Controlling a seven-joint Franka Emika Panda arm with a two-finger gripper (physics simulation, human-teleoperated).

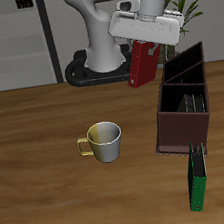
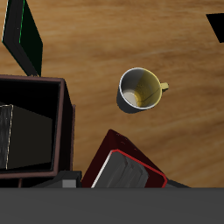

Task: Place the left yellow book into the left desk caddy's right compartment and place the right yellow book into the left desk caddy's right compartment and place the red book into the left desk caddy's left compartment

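I'm holding the arm raised at the far side of the desk [image 1: 27,136], jaws clamped on the thin dark-red hardcover book [image 1: 141,63], hanging tilted just beside the long dark-brown wooden caddy's [image 1: 173,128] far end.

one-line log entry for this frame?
phase: carry | gripper: shut on red book | book: in air, left of caddy's far end | caddy: grey books inside | mug: upright | green book: before caddy
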